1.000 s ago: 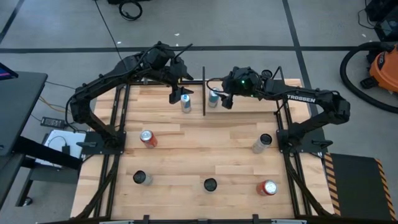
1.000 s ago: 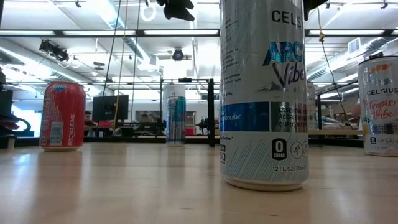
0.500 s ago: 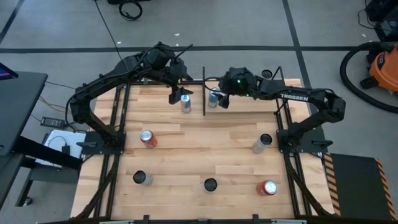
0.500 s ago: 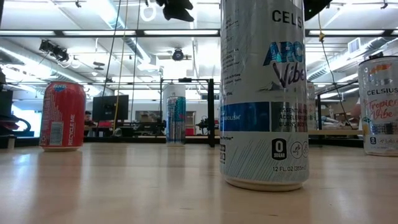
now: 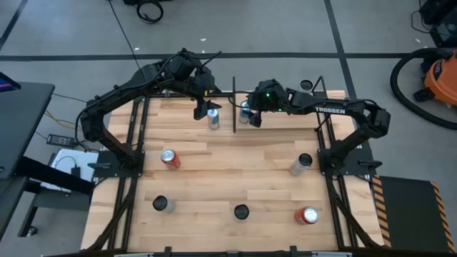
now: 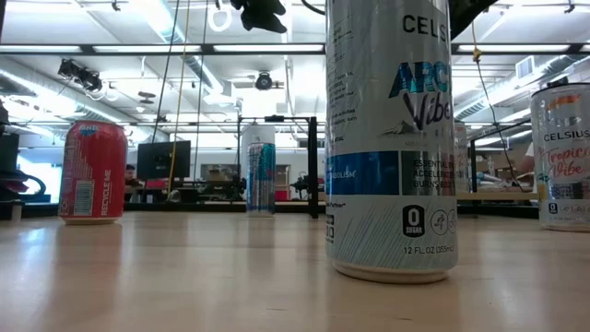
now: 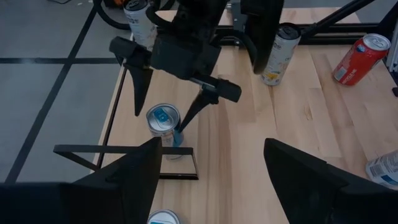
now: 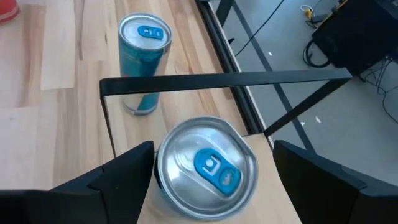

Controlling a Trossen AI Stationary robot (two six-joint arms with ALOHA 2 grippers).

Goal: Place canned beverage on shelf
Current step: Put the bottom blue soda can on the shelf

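Two blue-topped cans stand at the table's far middle, one on each side of the shelf's black rod frame [image 5: 234,107] [image 8: 224,78]. My right gripper [image 5: 250,114] [image 8: 208,186] is open. Its fingers stand either side of the right can [image 5: 245,111] [image 8: 206,165] [image 7: 163,121], about level with the can's top. I see no touch. My left gripper [image 5: 203,107] [image 7: 208,180] is open and hangs high above the left can [image 5: 213,118] [image 6: 261,166] with nothing between its fingers.
More cans stand about the table: a red one [image 5: 169,158] at the left, one [image 5: 301,164] at the right, and three along the near side [image 5: 163,205] [image 5: 241,212] [image 5: 307,215]. The table's far edge runs just behind the shelf rods.
My right gripper has sunk and moved toward the table's left edge, so its open fingers now stand around the right can. Neither can has moved.
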